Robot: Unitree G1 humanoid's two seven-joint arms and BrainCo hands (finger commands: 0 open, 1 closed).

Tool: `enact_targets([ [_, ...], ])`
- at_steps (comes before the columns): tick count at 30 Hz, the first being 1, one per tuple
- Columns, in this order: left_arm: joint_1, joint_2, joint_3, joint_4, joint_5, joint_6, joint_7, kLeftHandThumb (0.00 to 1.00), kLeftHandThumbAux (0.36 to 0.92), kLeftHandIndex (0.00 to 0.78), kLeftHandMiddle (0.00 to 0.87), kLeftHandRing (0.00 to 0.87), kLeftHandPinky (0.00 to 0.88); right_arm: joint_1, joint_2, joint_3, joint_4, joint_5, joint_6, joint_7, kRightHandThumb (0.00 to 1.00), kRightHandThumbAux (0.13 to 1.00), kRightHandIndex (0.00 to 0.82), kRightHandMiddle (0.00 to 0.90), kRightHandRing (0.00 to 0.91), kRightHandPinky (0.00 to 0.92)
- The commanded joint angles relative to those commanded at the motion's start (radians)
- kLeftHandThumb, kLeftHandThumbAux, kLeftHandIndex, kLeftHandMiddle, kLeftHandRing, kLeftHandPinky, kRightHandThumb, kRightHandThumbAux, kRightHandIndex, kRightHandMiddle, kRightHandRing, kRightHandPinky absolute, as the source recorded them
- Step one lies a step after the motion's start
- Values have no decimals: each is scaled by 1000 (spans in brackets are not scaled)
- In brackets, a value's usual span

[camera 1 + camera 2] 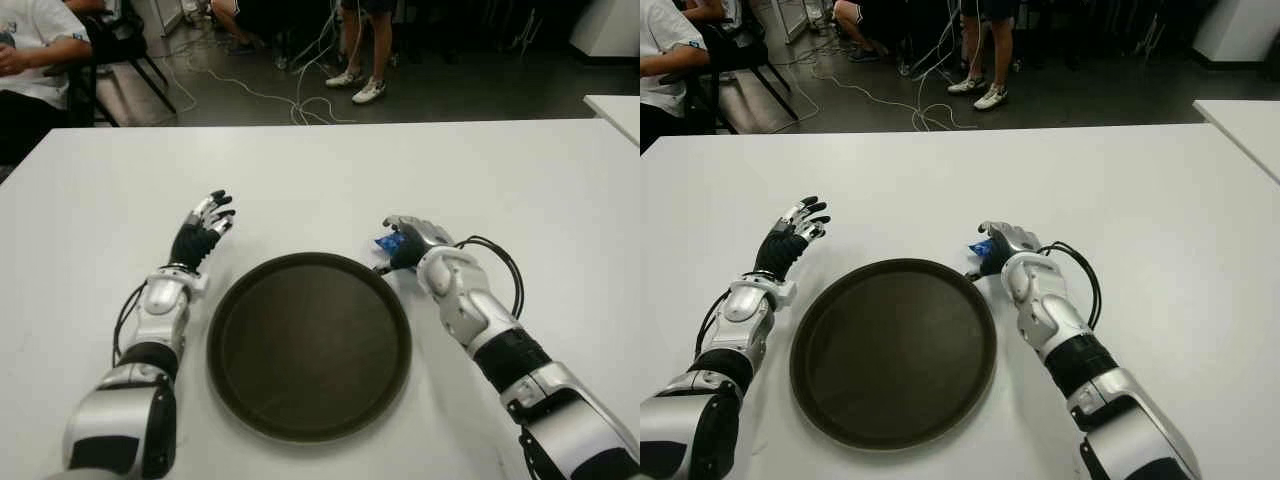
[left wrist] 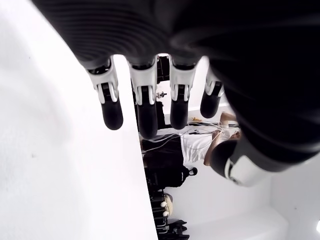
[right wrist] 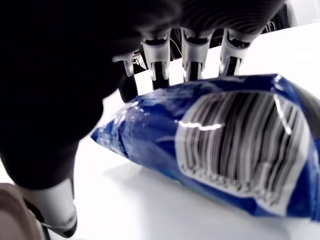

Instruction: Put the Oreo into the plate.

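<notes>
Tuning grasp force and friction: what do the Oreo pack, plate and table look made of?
Oreo pack: thin glossy blue film, probably plastic; it creases and shows glare across the barcode. The right hand has its fingers curled over it.
Plate: dark, round, matte with a raised rim; plastic or coated metal, can't tell.
Table: smooth white top, likely laminate, faint sheen.

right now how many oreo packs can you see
1. The blue oreo pack is off the plate, on the table just past its far right rim, under the right hand. The hand may hide others.
</notes>
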Motion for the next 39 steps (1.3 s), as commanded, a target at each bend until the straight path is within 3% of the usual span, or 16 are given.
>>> enact_targets([
  [22, 4, 5, 8, -3, -9, -7, -19, 164, 587, 84, 154, 150, 144, -6, -1, -5, -10, 7, 31, 28, 0, 691, 122, 169, 187, 192],
  [30, 7, 12, 11, -1, -6, -8, -17, 158, 591, 79, 147, 133, 120, -9, 1, -16, -8, 9, 54, 18, 0, 702, 119, 149, 159, 154],
  [39, 10, 15, 4, -7, 4, -33, -10, 157, 617, 90, 155, 145, 160, -19, -10, -4, -21, -7, 94, 47, 0, 681, 95, 116, 126, 141],
])
